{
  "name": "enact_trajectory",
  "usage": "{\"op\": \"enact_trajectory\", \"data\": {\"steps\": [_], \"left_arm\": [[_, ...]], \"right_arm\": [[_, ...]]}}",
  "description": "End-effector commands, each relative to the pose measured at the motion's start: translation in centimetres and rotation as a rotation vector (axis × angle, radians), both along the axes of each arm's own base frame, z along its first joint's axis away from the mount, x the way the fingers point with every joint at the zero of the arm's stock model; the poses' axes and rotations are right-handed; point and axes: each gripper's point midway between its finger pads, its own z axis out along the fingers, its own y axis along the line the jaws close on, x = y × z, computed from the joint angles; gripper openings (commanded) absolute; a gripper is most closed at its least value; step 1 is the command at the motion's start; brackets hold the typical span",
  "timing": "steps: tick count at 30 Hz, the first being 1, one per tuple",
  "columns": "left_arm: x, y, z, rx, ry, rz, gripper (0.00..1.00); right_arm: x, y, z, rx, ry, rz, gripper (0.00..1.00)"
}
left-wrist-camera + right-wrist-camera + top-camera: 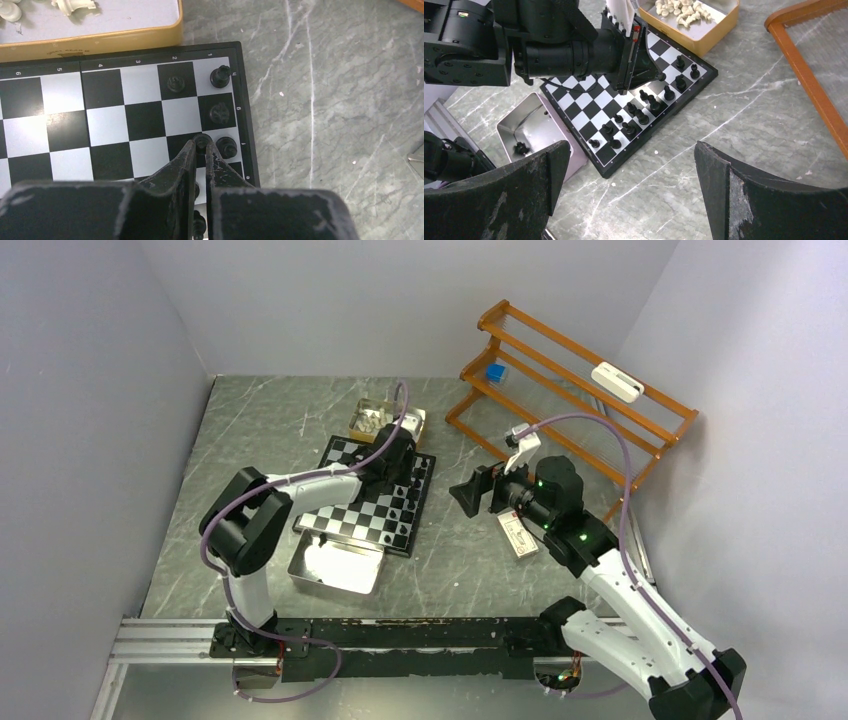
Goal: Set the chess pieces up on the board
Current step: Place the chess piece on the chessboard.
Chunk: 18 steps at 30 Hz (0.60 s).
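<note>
Left wrist: left end effector clenches the head of a tiny glossy black chess piece on the black-and-white chequered board; likely light, stiff, slippery, so grip its head squarely.

This is a robotics lab test cell: plain pale panel walls box in a grey marble-patterned counter on three sides. Two white-and-black robot arms, the left arm and the right arm, trail purple cables and are bolted to an aluminium rail along the near edge. An orange-brown rack stands in the far right corner.
</note>
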Motion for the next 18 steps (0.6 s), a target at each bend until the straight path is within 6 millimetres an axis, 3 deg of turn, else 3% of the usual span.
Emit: {"op": "enact_trajectory", "data": {"steps": [1,18], "left_arm": [[1.8,-1.0,1.5,-0.033,-0.077,0.016,0.13],[2.9,-0.9,-0.6,0.022,-0.082,0.038,0.14]], "right_arm": [[-0.1,-0.6,0.1,-0.01,-0.02,-0.016,1.0],[-0.1,-1.2,0.2,-0.031,-0.036,-0.033,1.0]]}}
